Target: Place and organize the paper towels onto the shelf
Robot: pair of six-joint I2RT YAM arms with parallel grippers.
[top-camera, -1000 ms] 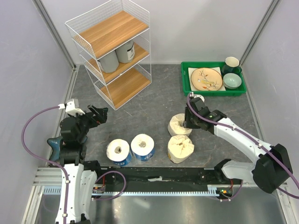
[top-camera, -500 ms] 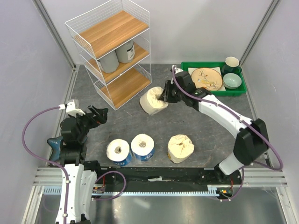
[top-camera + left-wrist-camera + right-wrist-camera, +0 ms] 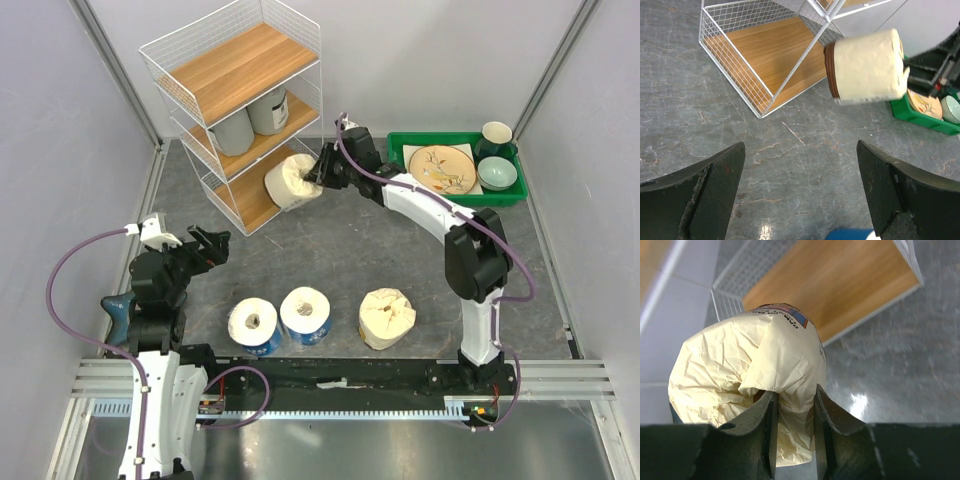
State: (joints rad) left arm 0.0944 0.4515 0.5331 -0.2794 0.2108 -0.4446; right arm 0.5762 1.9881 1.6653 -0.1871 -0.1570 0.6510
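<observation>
From above, the right tool [image 3: 322, 178] is gripping a cream roll [image 3: 290, 182] by its end, holding it on its side, off the surface [image 3: 330, 250], right at the open front of the shelf [image 3: 240, 70] at the level of the lowest wooden tier. Two grey rolls [image 3: 232, 132] are standing side by side on the middle tier. Two blue rolls [image 3: 253, 325] are sitting upright next to each other near the arm bases, with a second cream roll [image 3: 387, 318] a little to their right. A green tray [image 3: 460, 198] is resting at the far right, well apart from the rolls. The left tool [image 3: 205, 245] is hovering above the surface, empty

In the left wrist view, that tool's fingers [image 3: 705, 195] are spreading wide with nothing between them. Beyond them the held roll is hanging in the air in front of the corner of the wire rack; whether it is touching the wire cannot be told

In the right wrist view, the two fingers [image 3: 760, 425] are pinching the crumpled cream wrapping at the roll's end, set narrow on it. The lowest wooden board is lying just beyond the roll
</observation>
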